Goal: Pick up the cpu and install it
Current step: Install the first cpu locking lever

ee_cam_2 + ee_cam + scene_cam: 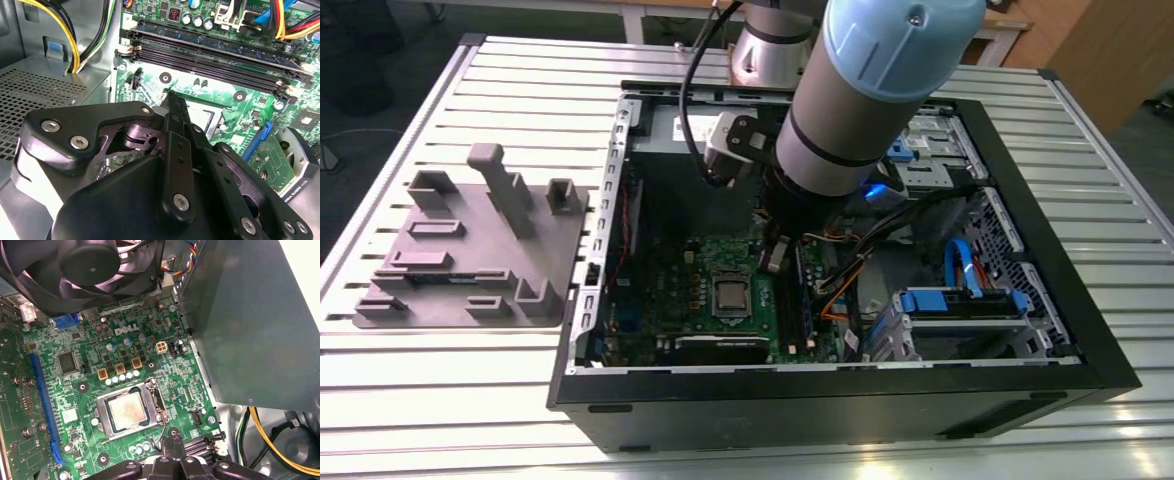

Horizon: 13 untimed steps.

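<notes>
One small square silvery-grey cpu [131,409] lies seated in the green motherboard [90,390] socket, with the black gripper [175,102] pinched together, empty, just above it.

Robotics laboratory or workshop bench. A slotted aluminium-profile table [440,380] carries an open desktop computer case [854,400] at centre; a grey fixture plate [467,255] lies at 9 o'clock, and a robot arm [867,90] enters from 12 o'clock.
</notes>
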Tool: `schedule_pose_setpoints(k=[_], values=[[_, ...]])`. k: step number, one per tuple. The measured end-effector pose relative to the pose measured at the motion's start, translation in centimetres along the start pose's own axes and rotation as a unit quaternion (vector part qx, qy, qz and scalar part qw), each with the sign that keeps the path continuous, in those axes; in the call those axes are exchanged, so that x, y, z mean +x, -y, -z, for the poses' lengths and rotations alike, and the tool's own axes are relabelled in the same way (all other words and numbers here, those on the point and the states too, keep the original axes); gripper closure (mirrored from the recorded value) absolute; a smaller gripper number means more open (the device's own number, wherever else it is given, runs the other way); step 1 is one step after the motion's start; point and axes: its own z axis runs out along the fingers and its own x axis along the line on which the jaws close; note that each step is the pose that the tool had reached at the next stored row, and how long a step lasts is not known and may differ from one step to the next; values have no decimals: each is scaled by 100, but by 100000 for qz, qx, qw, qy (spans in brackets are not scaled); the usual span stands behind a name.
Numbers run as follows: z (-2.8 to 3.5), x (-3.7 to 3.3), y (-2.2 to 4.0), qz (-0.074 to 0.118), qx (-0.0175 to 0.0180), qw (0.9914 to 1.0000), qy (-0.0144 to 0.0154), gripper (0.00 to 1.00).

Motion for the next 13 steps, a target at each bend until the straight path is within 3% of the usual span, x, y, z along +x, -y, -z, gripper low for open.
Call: schedule_pose_setpoints(k=[6, 13], values=[[0, 1, -3, 144, 75, 100000, 8, 90], [1, 23, -11, 2612, -113, 99965, -414, 90]])
